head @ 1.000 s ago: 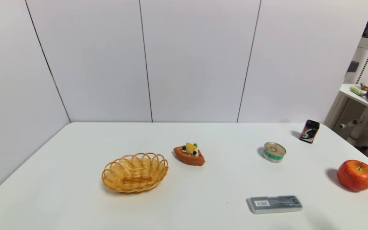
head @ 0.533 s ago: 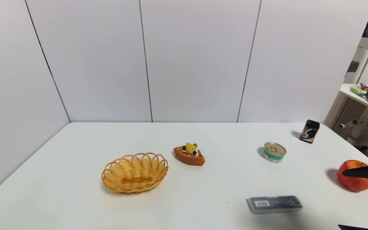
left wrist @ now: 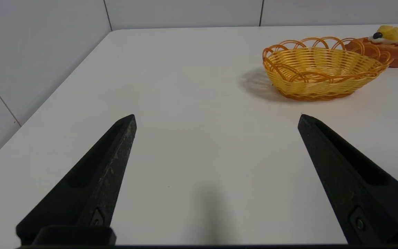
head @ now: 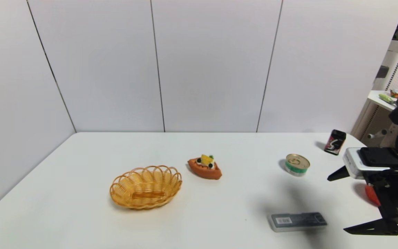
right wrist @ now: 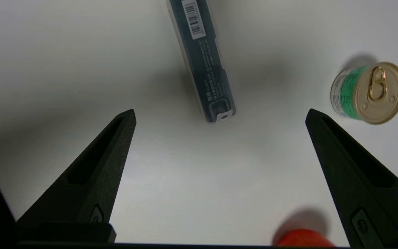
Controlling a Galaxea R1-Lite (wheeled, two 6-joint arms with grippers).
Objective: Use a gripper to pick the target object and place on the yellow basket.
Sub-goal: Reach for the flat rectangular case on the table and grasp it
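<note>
Test lab — white panel walls (head: 199, 65), table (head: 81, 207)

One basket (head: 145, 187), one grey case (head: 297, 221), one tin (head: 296, 165), one tart (head: 204, 166), one packet (head: 335, 142)

At the right edge of the head view, the right claw (head: 337, 204) has matte black, tapering pointed fingers (head: 370, 228) and a white-grey box (head: 352, 162) mounted above. In the left wrist view, the left claw (left wrist: 216, 117) has scuffed black fingers (left wrist: 95, 186), each with a small screw near its base.

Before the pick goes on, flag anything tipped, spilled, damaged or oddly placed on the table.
Nothing stands out. The grey case lies flat, the tin and black packet stand upright, and the yellow basket sits empty beside the toy tart.
</note>
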